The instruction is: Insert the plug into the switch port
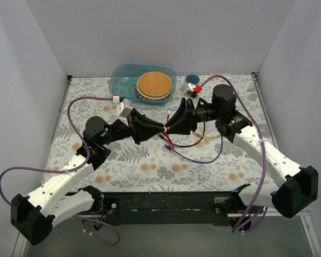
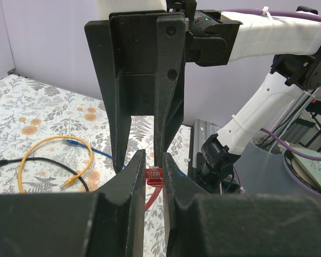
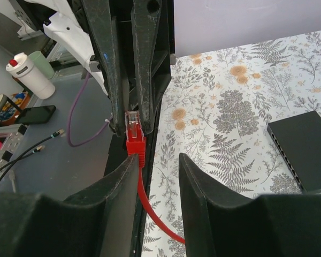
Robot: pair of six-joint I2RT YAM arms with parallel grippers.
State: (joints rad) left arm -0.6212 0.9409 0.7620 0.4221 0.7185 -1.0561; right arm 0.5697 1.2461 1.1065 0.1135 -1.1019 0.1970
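Observation:
My left gripper (image 2: 153,155) is shut on the red plug (image 2: 154,175), which is held above the table where both grippers meet (image 1: 165,128). In the right wrist view the plug (image 3: 132,128) points up into the left fingers (image 3: 144,69). Its red cable (image 3: 150,206) drops between the jaws of my right gripper (image 3: 158,158). Those jaws stand apart around the cable, with the left finger (image 3: 117,187) touching the plug's boot. The switch (image 3: 305,150), a flat black box with sockets along one edge, lies on the floral cloth at the right of that view. I cannot make it out in the top view.
A blue bowl (image 1: 123,80) holding a woven disc sits at the back centre. Beside it is a blue cup (image 1: 191,79). Yellow (image 2: 53,155), blue (image 1: 203,159) and black (image 1: 190,144) cables lie loose under the right arm.

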